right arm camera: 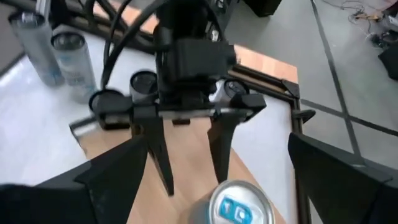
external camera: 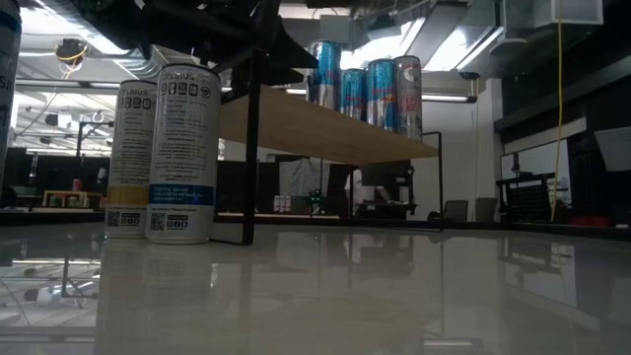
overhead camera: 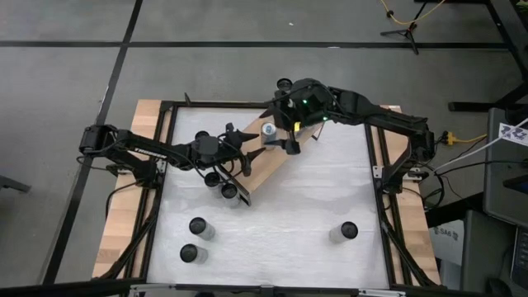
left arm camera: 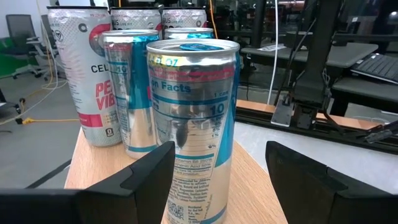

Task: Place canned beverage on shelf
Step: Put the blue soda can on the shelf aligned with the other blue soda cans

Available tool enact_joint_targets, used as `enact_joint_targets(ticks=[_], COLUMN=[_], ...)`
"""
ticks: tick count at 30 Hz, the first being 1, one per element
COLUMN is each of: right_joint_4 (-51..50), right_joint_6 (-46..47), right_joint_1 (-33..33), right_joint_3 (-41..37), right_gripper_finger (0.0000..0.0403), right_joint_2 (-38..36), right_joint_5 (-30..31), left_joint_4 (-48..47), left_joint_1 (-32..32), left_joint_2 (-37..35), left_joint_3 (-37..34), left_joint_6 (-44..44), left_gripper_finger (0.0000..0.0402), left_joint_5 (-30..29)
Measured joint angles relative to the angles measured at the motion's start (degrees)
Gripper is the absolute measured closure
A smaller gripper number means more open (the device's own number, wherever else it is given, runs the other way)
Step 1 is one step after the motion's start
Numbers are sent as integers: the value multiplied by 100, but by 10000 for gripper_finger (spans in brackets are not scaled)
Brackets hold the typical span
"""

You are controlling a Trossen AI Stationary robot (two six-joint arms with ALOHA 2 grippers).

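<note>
Reaching in from the left of the high view, the left gripper (overhead camera: pixel 247 147) hangs over the middle of the shelf (overhead camera: pixel 266 169), a light-brown wooden board lying on a diagonal across the upper centre of the white desk (overhead camera: pixel 313 206). Its jaws stand partly apart just short of a blue and silver beverage can (left arm camera: pixel 191 124), not pressing it; that can stands upright on the board, with more cans (left arm camera: pixel 130 87) clustered just behind it. Further right, the right gripper (overhead camera: pixel 290 140) hovers at the board's upper end, jaws wide apart and empty, near that same can. Two loose cans (overhead camera: pixel 196 227) stand at the desk's lower left and one (overhead camera: pixel 349 231) at lower right.
</note>
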Motion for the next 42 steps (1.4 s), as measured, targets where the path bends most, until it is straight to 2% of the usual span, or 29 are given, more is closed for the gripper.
enact_joint_targets(ticks=[8, 15, 35, 38, 42], right_joint_4=[-768, -800, -973, -968, -964], right_joint_6=[-820, -1051, -778, -675, -493], right_joint_1=[-28, -172, -337, -337, -339], right_joint_3=[2, -8, -9, -9, -9], right_gripper_finger=[20, 20, 20, 33, 71], right_joint_2=[77, 384, 782, 788, 791], right_joint_5=[28, 261, 237, 227, 234], left_joint_4=[0, -15, -35, -34, -35], left_joint_1=[0, -2, 0, 2, 4], left_joint_2=[0, -2, -2, -2, -2], left_joint_3=[0, 0, 0, 0, 0], left_joint_6=[-8, -166, -151, -149, -149], left_gripper_finger=[156, 156, 156, 156, 156], left_joint_5=[7, 13, 11, 11, 11])
